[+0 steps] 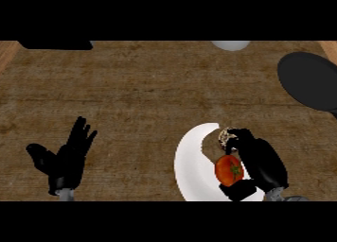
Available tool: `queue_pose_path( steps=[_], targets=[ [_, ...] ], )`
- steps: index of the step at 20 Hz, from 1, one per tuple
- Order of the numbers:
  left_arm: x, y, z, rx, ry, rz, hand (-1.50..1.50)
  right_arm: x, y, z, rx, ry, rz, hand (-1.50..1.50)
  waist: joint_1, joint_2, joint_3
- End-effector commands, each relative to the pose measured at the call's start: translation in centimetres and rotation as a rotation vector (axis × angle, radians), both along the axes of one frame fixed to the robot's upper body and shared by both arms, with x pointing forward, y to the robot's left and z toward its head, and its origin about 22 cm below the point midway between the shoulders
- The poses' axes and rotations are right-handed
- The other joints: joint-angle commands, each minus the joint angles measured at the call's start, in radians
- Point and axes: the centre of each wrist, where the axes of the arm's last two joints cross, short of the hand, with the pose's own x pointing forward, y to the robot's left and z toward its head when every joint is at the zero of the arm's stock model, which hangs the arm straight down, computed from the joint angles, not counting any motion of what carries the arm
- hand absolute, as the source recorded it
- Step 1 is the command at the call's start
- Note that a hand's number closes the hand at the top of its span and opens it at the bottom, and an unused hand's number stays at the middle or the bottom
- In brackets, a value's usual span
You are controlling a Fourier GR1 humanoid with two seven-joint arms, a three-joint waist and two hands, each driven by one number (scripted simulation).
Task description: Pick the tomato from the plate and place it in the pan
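One brown counter (pixel 143 94), white plate (pixel 192 160), tomato (pixel 228 170), black pan (pixel 312 80) far right.

Left hand (pixel 63 158) open, fingers up, resting; right hand (pixel 259 163) curled, grasping.

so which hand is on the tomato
The right hand, over the white plate, curls round the tomato. The left hand rests open, apart from everything.
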Motion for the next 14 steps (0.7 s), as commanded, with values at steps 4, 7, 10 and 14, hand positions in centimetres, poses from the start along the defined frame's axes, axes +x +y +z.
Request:
queue_pose_path(
  steps=[4,7,10,14],
  targets=[
    [0.9,0.1,-0.6,0.008,0.056,0.019,0.00,1.8,-4.5,0.1,-0.057,-0.096,0.175,1.50,-0.021,0.013,0.006],
    [-1.4,1.3,-1.0,-0.012,0.072,0.036,0.00,1.1,-5.2,3.8,-0.051,-0.300,0.137,1.50,-0.026,0.008,0.006],
    [-0.6,1.0,-0.3,0.002,0.054,0.034,0.00,1.8,-5.0,7.6,0.053,-0.476,0.009,1.50,-0.034,0.006,0.006],
    [-1.7,0.9,-0.6,-0.009,0.061,0.031,0.00,1.5,-6.7,11.3,0.136,-0.529,-0.058,1.50,-0.025,0.008,0.006]
  ],
)
